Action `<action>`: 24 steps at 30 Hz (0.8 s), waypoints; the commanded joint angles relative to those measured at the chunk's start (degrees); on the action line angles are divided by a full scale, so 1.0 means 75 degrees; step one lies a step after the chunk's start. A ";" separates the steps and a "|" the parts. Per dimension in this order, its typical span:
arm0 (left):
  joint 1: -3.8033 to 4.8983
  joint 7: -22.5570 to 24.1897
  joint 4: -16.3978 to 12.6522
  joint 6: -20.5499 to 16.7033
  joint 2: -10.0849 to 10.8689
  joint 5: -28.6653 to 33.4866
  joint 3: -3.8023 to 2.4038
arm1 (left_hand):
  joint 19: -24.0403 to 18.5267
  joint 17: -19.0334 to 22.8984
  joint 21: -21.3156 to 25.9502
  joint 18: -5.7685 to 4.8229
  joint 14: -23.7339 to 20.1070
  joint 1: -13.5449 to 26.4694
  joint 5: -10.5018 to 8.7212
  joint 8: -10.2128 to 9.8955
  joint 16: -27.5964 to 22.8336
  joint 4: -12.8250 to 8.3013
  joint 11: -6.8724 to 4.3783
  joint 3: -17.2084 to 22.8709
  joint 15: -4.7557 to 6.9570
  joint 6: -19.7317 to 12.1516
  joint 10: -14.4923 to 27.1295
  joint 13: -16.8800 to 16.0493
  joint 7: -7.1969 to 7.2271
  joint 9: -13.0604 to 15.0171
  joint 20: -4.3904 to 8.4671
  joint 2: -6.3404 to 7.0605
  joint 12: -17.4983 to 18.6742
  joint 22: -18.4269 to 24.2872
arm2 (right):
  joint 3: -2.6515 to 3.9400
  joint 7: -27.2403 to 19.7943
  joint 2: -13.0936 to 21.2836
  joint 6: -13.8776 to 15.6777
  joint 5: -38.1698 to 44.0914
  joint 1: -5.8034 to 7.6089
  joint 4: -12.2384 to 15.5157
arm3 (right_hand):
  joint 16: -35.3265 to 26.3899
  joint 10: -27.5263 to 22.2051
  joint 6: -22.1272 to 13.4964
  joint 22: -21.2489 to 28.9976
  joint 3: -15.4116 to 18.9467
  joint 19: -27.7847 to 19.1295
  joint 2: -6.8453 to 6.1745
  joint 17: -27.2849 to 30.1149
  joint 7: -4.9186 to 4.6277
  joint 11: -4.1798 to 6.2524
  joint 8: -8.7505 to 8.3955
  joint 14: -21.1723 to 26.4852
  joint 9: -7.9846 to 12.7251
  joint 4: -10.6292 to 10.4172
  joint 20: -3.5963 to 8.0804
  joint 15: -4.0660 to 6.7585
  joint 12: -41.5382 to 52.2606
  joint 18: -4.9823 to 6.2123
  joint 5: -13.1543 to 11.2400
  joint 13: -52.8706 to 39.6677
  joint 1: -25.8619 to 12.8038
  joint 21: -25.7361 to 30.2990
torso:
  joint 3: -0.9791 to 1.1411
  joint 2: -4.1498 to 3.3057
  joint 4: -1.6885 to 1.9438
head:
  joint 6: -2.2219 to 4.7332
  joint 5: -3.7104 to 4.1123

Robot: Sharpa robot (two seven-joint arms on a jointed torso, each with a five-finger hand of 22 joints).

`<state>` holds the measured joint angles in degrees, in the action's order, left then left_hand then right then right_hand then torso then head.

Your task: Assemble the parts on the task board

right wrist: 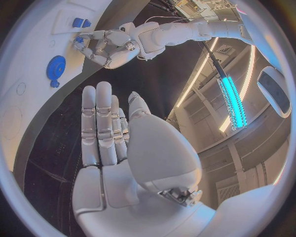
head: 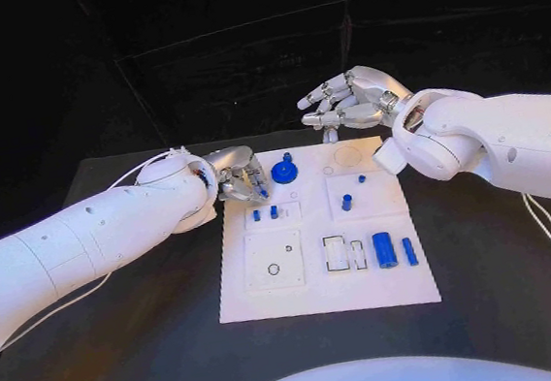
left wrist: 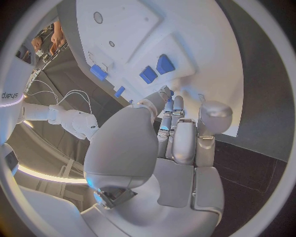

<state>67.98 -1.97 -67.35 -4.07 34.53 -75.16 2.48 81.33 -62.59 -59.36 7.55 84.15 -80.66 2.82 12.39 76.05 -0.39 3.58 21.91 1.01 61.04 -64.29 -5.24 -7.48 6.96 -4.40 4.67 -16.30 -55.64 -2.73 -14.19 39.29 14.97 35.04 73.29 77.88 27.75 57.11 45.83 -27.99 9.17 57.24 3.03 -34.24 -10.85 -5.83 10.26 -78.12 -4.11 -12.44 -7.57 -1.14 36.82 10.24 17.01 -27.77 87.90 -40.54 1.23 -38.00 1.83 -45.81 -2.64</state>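
Left hand (head: 237, 179) sits at task board (head: 318, 233) 10 o'clock corner, fingers curled by blue gear (head: 284, 169). Right hand (head: 351, 100) hovers past 12 o'clock edge, fingers bent, empty.

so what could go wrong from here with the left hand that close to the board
The left hand is at the task board's far left corner, fingers curled beside the blue gear and small blue pegs; a move could knock them over or nudge the board. The right hand hovers off the far edge, holding nothing, so it can't steady anything.
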 commanded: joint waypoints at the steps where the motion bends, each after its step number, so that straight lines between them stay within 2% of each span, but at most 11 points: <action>1: 0.0005 -0.0088 0.0027 0.0076 -0.0038 0.0044 -0.0005 | -0.0027 0.0011 0.0000 -0.0087 0.0081 0.0072 -0.0014 -0.0048 -0.0024 0.0016 0.0005 0.0044 0.0035 0.0054 -0.0065 0.0013 0.0004 -0.0010 0.0022 0.0010 0.0045 0.0016 | 0.0005 -0.0067 -0.0007 -0.0048 -0.0027 0.0014 0.0011 | -0.0030 -0.0062 -0.0021 0.0009 -0.0012 0.0034 0.0089 -0.0013 -0.0001 0.0009 0.0032 -0.0029 -0.0007 0.0011 -0.0002 -0.0021 0.0046 0.0029 0.0034 0.0010 0.0016 0.0053 | -0.0002 -0.0002 0.0006 | 0.0001 -0.0010; 8: 0.0002 -0.0079 0.0080 -0.0050 -0.0103 0.0044 -0.0005 | -0.0031 0.0009 0.0003 -0.0086 0.0081 0.0074 -0.0014 -0.0056 -0.0023 0.0013 0.0006 0.0048 0.0035 0.0050 -0.0064 0.0016 0.0001 -0.0013 0.0021 0.0011 0.0053 0.0018 | 0.0005 -0.0068 -0.0013 -0.0045 -0.0027 0.0014 0.0004 | -0.0030 -0.0062 -0.0021 0.0009 -0.0012 0.0034 0.0089 -0.0013 -0.0001 0.0009 0.0032 -0.0029 -0.0007 0.0011 -0.0002 -0.0021 0.0046 0.0029 0.0034 0.0010 0.0016 0.0053 | -0.0001 -0.0002 -0.0005 | -0.0013 -0.0013; 15: 0.0000 -0.0096 0.0153 -0.0123 -0.0168 0.0043 -0.0006 | -0.0036 0.0017 0.0010 -0.0084 0.0079 0.0070 -0.0014 -0.0063 -0.0026 0.0007 0.0005 0.0057 0.0034 0.0049 -0.0065 0.0019 0.0000 -0.0016 0.0021 0.0007 0.0060 0.0025 | 0.0005 -0.0071 -0.0023 -0.0052 -0.0027 0.0013 -0.0005 | -0.0030 -0.0062 -0.0021 0.0009 -0.0012 0.0034 0.0089 -0.0013 -0.0001 0.0009 0.0032 -0.0029 -0.0007 0.0011 -0.0002 -0.0021 0.0046 0.0029 0.0034 0.0010 0.0016 0.0053 | 0.0000 -0.0001 0.0009 | 0.0010 -0.0007; 24: -0.0018 -0.0182 0.0239 -0.0055 -0.0240 0.0042 -0.0005 | -0.0037 0.0013 0.0009 -0.0084 0.0079 0.0066 -0.0013 -0.0069 -0.0023 0.0002 0.0007 0.0065 0.0034 0.0048 -0.0064 0.0022 -0.0003 -0.0019 0.0021 0.0004 0.0067 0.0022 | 0.0005 -0.0073 -0.0026 -0.0060 -0.0027 0.0013 -0.0010 | -0.0030 -0.0062 -0.0021 0.0009 -0.0012 0.0034 0.0089 -0.0013 -0.0001 0.0009 0.0032 -0.0029 -0.0007 0.0011 -0.0002 -0.0021 0.0046 0.0029 0.0034 0.0010 0.0016 0.0053 | -0.0002 -0.0004 -0.0003 | -0.0001 -0.0012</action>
<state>67.77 -2.57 -65.62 -4.44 32.85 -75.05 2.50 81.32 -62.55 -59.36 7.55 84.15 -80.67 2.82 12.15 76.05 -0.22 3.58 22.07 1.01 61.03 -64.29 -5.13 -7.46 6.80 -4.41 4.68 -16.00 -55.52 -2.73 -14.19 39.14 14.92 35.04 73.28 77.75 27.74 57.11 45.83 -28.00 9.17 57.24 3.03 -34.27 -10.85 -5.83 10.26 -78.21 -4.11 -12.44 -7.57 -1.23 36.82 10.25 17.01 -27.78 87.90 -40.54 1.21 -38.01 1.84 -45.77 -2.77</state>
